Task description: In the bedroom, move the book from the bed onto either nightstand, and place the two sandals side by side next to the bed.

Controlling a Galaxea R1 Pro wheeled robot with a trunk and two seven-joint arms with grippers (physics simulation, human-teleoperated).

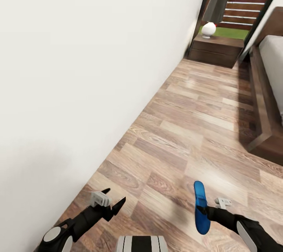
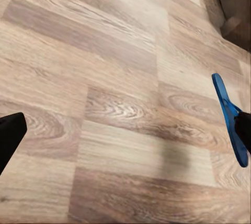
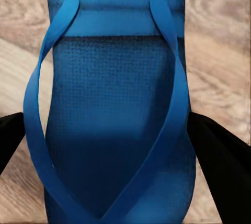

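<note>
Even, bright, diffuse lighting throughout; no hard-edged shadows. The white wall (image 1: pixel 78 67) shades gradually to grey toward its lower part. The wood floor (image 1: pixel 188 126) carries soft pale sheen patches, and a dark band of shadow lies beside the bed frame (image 1: pixel 267 126). The sandal (image 3: pixel 112 109) appears slightly soft at close range, its footbed darker toward the middle.

There are no words, numbers or signs to read anywhere here, not on anything in the room.
</note>
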